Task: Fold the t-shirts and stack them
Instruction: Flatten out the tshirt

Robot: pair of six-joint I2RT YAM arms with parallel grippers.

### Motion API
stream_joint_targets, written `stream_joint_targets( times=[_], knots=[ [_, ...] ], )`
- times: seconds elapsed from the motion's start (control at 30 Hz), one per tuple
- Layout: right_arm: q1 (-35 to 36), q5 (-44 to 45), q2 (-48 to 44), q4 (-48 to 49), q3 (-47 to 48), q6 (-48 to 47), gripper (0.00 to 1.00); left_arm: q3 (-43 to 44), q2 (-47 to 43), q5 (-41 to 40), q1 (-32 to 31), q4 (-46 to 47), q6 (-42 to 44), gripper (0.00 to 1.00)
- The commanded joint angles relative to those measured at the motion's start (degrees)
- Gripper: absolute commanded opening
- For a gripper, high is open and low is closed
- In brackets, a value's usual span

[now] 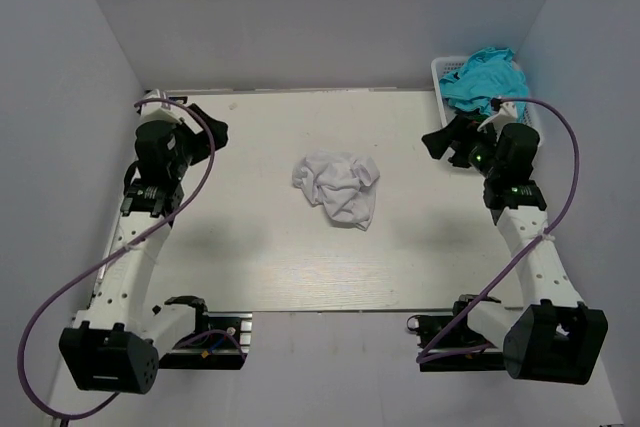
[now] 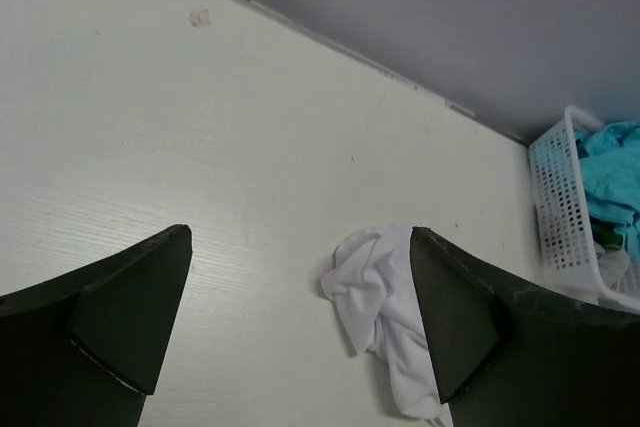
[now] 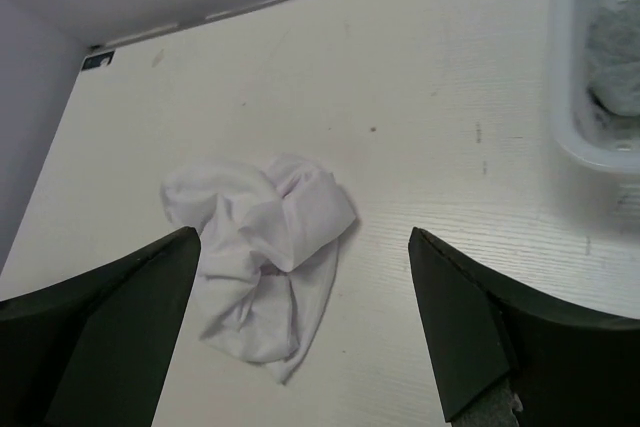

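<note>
White t-shirt [image 1: 338,187] crumpled at ctr of table [image 1: 250,247], L & R jaws both spread wide, empty.

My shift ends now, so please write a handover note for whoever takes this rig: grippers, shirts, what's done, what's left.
Both are open and empty: left gripper over the far left of the pale wooden table, right gripper beside the white perforated plastic basket.
The crumpled plain white t-shirt lies mid-table, touched by neither gripper. Turquoise cloth is heaped in the basket.
Done: nothing folded or stacked.
Left: spread, fold and stack.
</note>
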Motion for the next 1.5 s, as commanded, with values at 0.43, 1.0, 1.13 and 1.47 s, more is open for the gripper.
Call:
stream_joint_targets(
  times=[0.43, 1.0, 1.13, 1.47],
  knots=[
    [17.06, 1.77, 20.99, -7.80, 9.89, -10.65, 0.91, 9.75, 32.92, 17.11, -11.07, -3.89, 3.67, 1.00],
    [23.49, 17.41, 40.25, -7.11, 18.16, -5.12, 0.64, 23.72, 52.16, 8.05, -17.85, -5.56, 4.28, 0.81],
    [24.72, 18.48, 44.20, -7.99, 22.02, -6.35, 0.62, 25.40, 54.72, 11.65, -17.85, -5.56, 4.29, 0.78],
    [26.39, 24.79, 45.20, -8.43, 24.76, -3.71, 0.00, 26.72, 52.36, 10.95, -18.38, -6.79, 5.51, 0.00]
  ],
)
